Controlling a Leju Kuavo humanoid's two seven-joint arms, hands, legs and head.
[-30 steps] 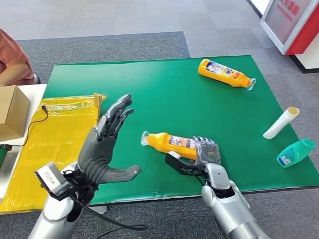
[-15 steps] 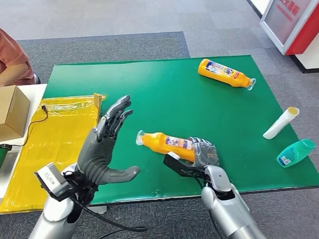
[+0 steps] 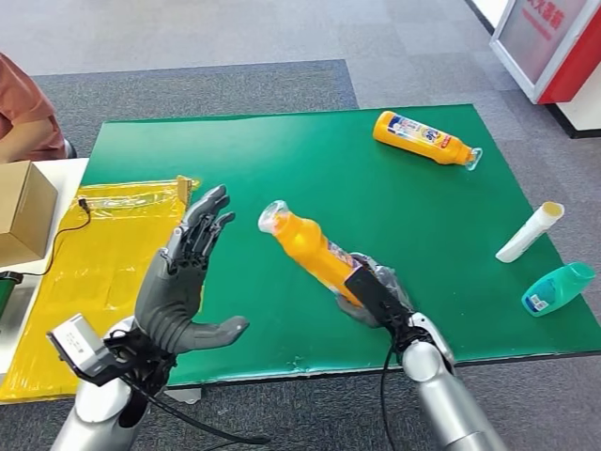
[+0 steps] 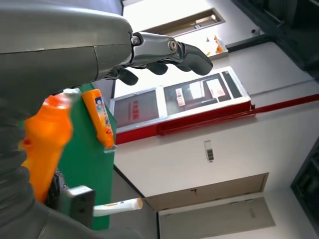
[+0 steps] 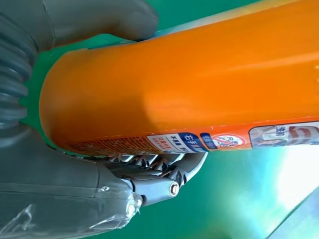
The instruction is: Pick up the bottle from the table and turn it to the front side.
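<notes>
My right hand (image 3: pixel 376 287) grips the base of an orange bottle (image 3: pixel 308 246) with a clear cap, holding it tilted up above the green mat (image 3: pixel 340 169), cap end raised toward the left. In the right wrist view the orange bottle (image 5: pixel 188 84) lies across my right hand (image 5: pixel 75 184), whose fingers wrap under it by the label. My left hand (image 3: pixel 180 282) hovers flat with fingers spread, at the mat's left edge, apart from the bottle. The left wrist view has my left hand (image 4: pixel 75 45) with the blurred orange bottle (image 4: pixel 45 144) beyond it.
A second orange bottle (image 3: pixel 423 138) lies at the mat's far right. A white tube (image 3: pixel 529 231) and a teal bottle (image 3: pixel 557 287) lie at the right edge. Yellow sheeting (image 3: pixel 92 272) and a cardboard box (image 3: pixel 23 211) sit left. A person's sleeve (image 3: pixel 24 108) is at far left.
My right hand has lifted the orange bottle off the mat and tipped its cap end upward. My left hand has shifted slightly left, still spread.
</notes>
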